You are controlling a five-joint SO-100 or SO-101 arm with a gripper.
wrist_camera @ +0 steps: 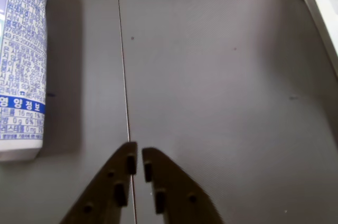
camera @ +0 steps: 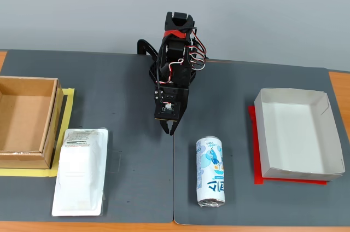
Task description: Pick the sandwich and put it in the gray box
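Note:
The sandwich [camera: 80, 170] is a flat white plastic packet with a printed label at its far end; it lies at the left front of the dark mat in the fixed view. Its edge shows at the wrist view's top right. The gray box [camera: 298, 135] is a shallow pale tray on a red sheet at the right; it does not show in the wrist view. My gripper [camera: 170, 129] [wrist_camera: 139, 152] hangs shut and empty above the mat's middle seam, between sandwich and box, touching neither.
A blue-and-white drink can [camera: 211, 171] [wrist_camera: 21, 60] lies on its side just right of the gripper in the fixed view. A deeper brown cardboard box [camera: 24, 121] sits on yellow tape at the far left. The mat's seam [wrist_camera: 124, 76] runs under the gripper.

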